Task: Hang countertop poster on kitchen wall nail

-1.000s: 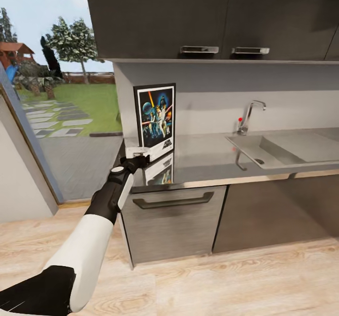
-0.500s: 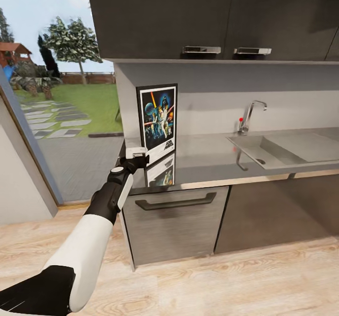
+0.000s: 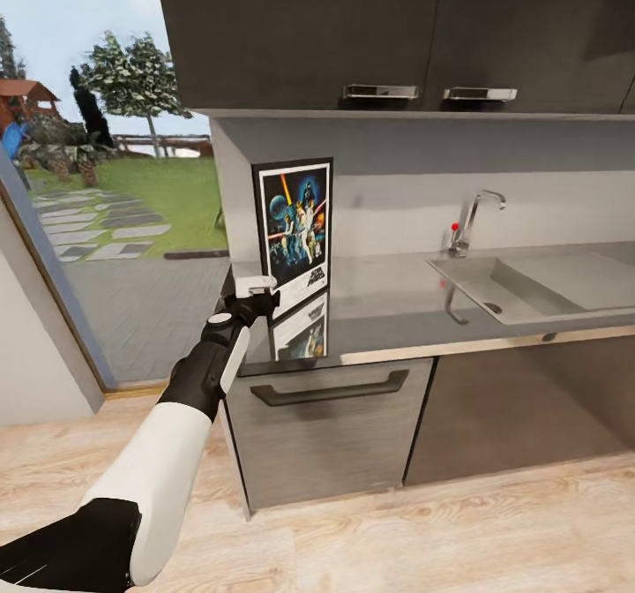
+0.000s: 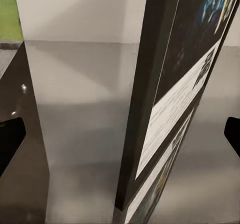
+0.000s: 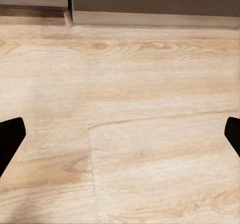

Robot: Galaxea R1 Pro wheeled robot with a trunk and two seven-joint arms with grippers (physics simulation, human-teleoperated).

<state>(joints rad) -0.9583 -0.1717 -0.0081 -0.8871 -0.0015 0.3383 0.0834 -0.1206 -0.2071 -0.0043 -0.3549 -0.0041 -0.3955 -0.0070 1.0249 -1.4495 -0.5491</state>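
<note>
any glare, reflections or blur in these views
Head view: sharp; the glossy countertop mirrors the poster and tap. Left wrist view: poster edge close and soft, print blurred. Right wrist view: evenly lit wood floor, no glare.

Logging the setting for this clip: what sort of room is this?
A home kitchen, it seems: a grey countertop with an inset sink and chrome tap, dark wall cabinets above.
</note>
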